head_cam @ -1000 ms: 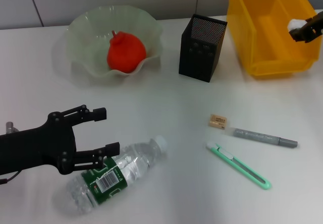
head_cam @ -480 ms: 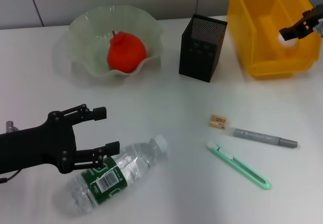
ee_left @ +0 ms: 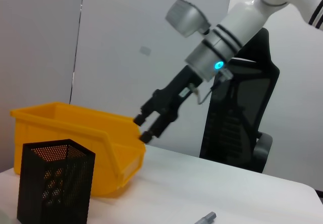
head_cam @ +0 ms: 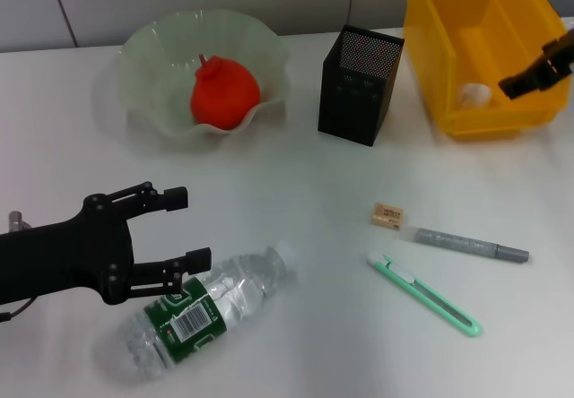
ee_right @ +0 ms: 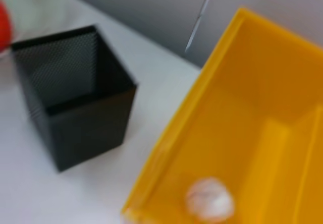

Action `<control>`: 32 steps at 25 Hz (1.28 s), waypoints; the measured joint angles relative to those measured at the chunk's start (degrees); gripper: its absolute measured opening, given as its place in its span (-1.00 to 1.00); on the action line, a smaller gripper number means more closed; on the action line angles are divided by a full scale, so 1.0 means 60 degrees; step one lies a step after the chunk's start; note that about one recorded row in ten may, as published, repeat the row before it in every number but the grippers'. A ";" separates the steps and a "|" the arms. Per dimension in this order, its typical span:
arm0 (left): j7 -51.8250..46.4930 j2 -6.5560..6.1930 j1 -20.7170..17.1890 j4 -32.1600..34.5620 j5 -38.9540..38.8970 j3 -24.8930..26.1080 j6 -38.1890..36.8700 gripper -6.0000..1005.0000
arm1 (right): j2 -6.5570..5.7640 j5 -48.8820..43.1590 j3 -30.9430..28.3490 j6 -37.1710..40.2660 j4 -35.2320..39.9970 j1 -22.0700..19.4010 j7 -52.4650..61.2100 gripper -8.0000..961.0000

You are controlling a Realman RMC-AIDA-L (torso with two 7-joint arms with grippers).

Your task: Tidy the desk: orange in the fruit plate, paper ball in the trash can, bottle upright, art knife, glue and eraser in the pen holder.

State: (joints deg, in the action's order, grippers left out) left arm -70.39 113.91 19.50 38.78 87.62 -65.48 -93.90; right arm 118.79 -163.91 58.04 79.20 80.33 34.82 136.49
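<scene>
Right gripper released, partly cut off, above yellow bin; paper ball inside. Left gripper spread beside lying bottle.

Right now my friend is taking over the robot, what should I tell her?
Left tool: open beside the lying bottle, holding nothing.
Right tool: by the yellow trash can.
Done: orange is in the fruit plate; paper ball is in the trash can.
Left: stand the bottle upright; put the art knife, glue and eraser from the table into the pen holder.
</scene>
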 joint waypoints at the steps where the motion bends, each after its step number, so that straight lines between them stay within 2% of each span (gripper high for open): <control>1: -0.0001 -0.0001 0.0003 0.0004 0.0000 0.0000 -0.0001 0.70 | 0.0011 0.0070 -0.0005 0.0478 0.0282 -0.0057 0.0007 0.66; 2: -0.0002 -0.0001 0.0009 0.0009 0.0000 0.0000 -0.0002 0.70 | 0.0034 0.0437 -0.0011 0.1296 0.0774 -0.0249 0.0002 0.66; 6: -0.0002 -0.0007 0.0024 0.0005 0.0000 0.0001 0.0002 0.70 | 0.0007 0.1511 -0.0185 0.2078 0.1092 -0.0607 -0.0271 0.66; 7: -0.0007 -0.0010 0.0030 0.0002 0.0000 0.0000 0.0007 0.70 | -0.0023 0.2462 -0.0661 0.2457 0.1103 -0.0852 -0.0703 0.66; 8: -0.0016 -0.0015 0.0031 0.0000 0.0000 0.0008 0.0010 0.70 | -0.0023 0.2462 -0.0661 0.2457 0.1103 -0.0852 -0.0703 0.66; 10: -0.0082 -0.0017 0.0035 -0.0002 0.0000 0.0064 0.0015 0.70 | -0.0043 0.3690 -0.1520 0.2921 0.0947 -0.1080 -0.1498 0.66; 12: -0.0203 -0.0025 0.0005 -0.0006 0.0000 0.0164 0.0018 0.70 | -0.0060 0.5330 -0.2787 0.3474 0.0345 -0.1476 -0.2932 0.65; 13: -0.0203 -0.0025 0.0005 -0.0006 0.0000 0.0164 0.0018 0.70 | -0.0060 0.5330 -0.2787 0.3474 0.0345 -0.1476 -0.2932 0.65; 16: -0.0408 -0.0031 -0.0061 0.0047 0.0000 0.0226 0.0021 0.70 | -0.0082 0.6653 -0.3693 0.3708 -0.0591 -0.2012 -0.4827 0.65; 17: -0.0496 -0.0038 -0.0068 0.0057 0.0000 0.0232 0.0022 0.70 | -0.0086 0.7252 -0.4065 0.3744 -0.1281 -0.2362 -0.5929 0.65; 18: -0.0567 -0.0052 -0.0069 0.0062 0.0002 0.0236 0.0025 0.70 | -0.0086 0.7252 -0.4065 0.3744 -0.1281 -0.2362 -0.5929 0.65; 22: -0.1204 -0.0188 -0.0022 0.0186 0.0147 0.0248 0.0234 0.70 | -0.0104 0.7695 -0.4230 0.3882 -0.2574 -0.2866 -0.7617 0.64; 26: -0.1857 -0.0169 0.0021 0.0612 0.0607 0.0262 0.0566 0.70 | -0.0228 0.7590 -0.4237 0.4498 -0.3741 -0.3093 -0.9028 0.64; 27: -0.2497 -0.0058 0.0077 0.1129 0.1234 0.0263 0.0840 0.70 | -0.0311 0.7593 -0.4313 0.4838 -0.4314 -0.3211 -0.9840 0.64; 31: -0.3385 0.0110 0.0233 0.1917 0.2092 0.0264 0.1027 0.70 | -0.0433 0.7592 -0.4410 0.5064 -0.4873 -0.3417 -1.0662 0.64; 32: -0.4170 0.0278 0.0385 0.2680 0.2824 0.0265 0.1052 0.70 | -0.0487 0.7584 -0.4467 0.5103 -0.4988 -0.3569 -1.0897 0.64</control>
State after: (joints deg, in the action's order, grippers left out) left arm -95.41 115.58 21.80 54.86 104.57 -63.89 -87.59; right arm 115.86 -118.41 31.25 109.82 50.40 13.40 71.12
